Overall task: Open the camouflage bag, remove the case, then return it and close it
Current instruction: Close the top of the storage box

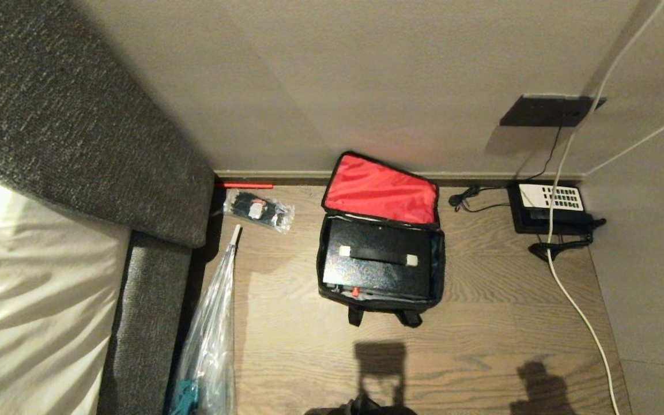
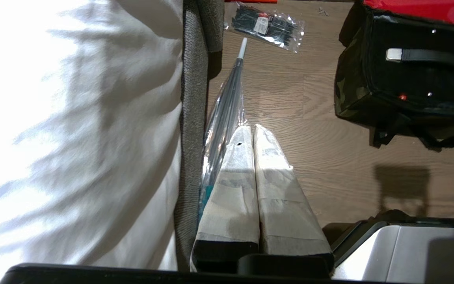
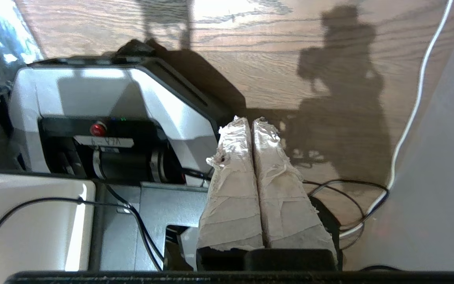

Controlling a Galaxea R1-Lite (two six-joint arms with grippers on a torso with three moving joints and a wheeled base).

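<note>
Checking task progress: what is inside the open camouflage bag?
A black hard case with a strap handle fills the camouflage bag; anything beneath it is hidden.

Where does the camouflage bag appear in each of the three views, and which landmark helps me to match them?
Head view: bag in the middle, on the floor by the wall, lid open, red lining up.
Left wrist view: bag at the upper right corner, partly cut off.
Right wrist view: not in it.
Shared landmark: the wooden floor shows in all three; the pack of cable ties also links the head and left wrist views.
</note>
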